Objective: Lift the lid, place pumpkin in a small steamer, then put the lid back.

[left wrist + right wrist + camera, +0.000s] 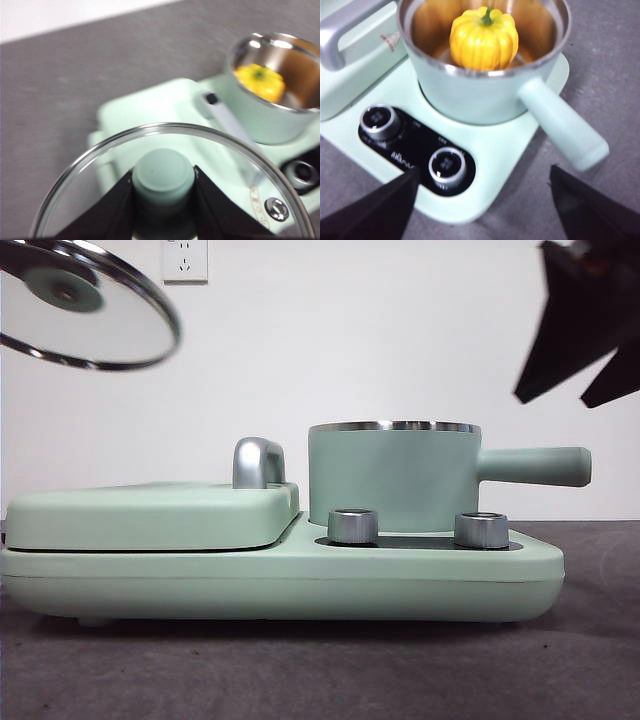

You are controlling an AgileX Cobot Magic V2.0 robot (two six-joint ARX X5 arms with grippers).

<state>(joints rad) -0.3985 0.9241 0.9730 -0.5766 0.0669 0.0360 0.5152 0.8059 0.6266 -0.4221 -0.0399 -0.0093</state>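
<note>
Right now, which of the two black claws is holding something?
The left gripper: it pinches the lid's green knob, high above the cooker. The right gripper hangs open, empty.

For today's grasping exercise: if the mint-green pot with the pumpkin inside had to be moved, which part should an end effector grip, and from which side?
Grip the small steamer by its long straight handle, coming from above. The handle sticks out level, clear of the base, and is slim enough for two jaws; the body looks too wide.

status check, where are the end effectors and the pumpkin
Left end effector shut on lid knob, held high. Right end effector open, empty. Pumpkin inside small steamer. Nothing blocking.
</note>
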